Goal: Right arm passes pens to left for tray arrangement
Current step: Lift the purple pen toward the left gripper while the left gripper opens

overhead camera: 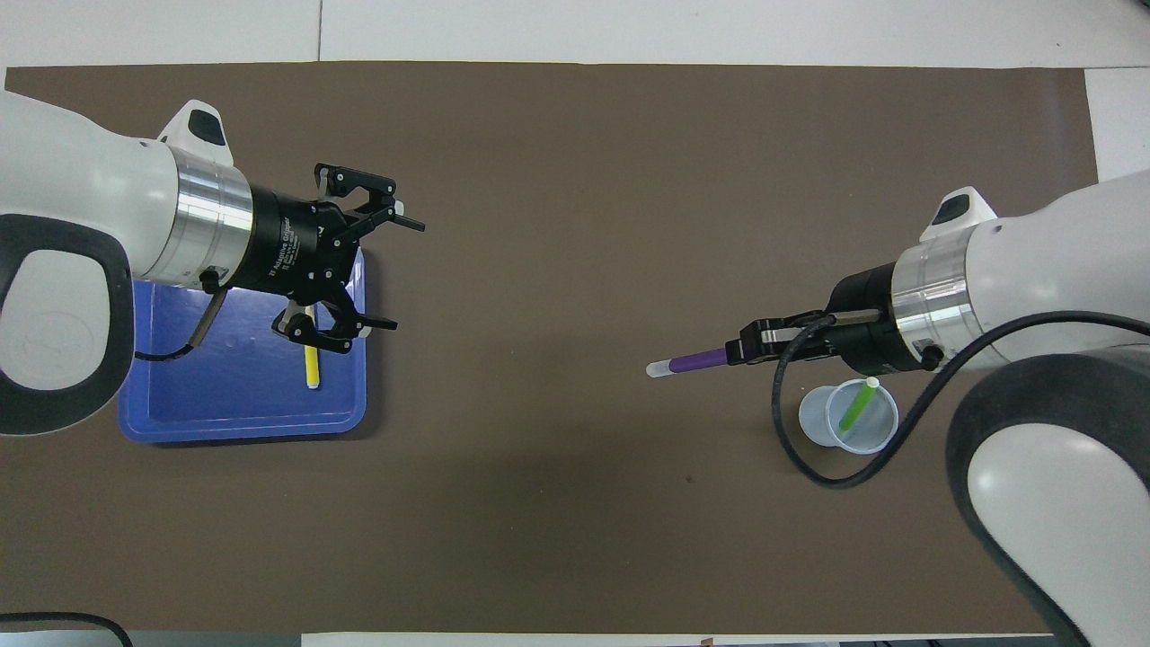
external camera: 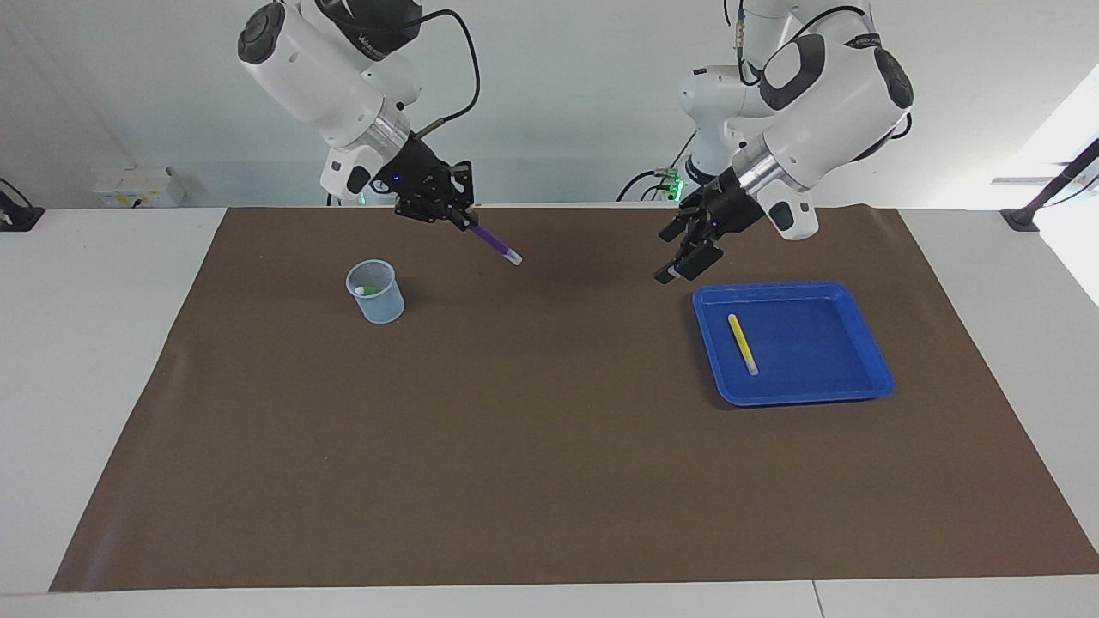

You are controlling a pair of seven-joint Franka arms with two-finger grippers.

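Observation:
My right gripper (external camera: 464, 221) is shut on the purple pen (external camera: 496, 244) and holds it in the air over the mat, pale tip pointing toward the table's middle; both also show in the overhead view, the gripper (overhead camera: 747, 345) and the pen (overhead camera: 692, 361). My left gripper (external camera: 678, 254) is open and empty, raised over the blue tray (external camera: 816, 396) at its edge toward the table's middle; it also shows from overhead (overhead camera: 400, 274). The yellow pen (external camera: 743, 343) lies in the tray (overhead camera: 243, 422). The green pen (overhead camera: 858, 406) stands in the measuring cup.
A small translucent measuring cup (external camera: 375, 293) stands on the brown mat (external camera: 532, 446) toward the right arm's end, just under the right wrist in the overhead view (overhead camera: 849, 418). A black cable (overhead camera: 791, 449) hangs from the right wrist beside it.

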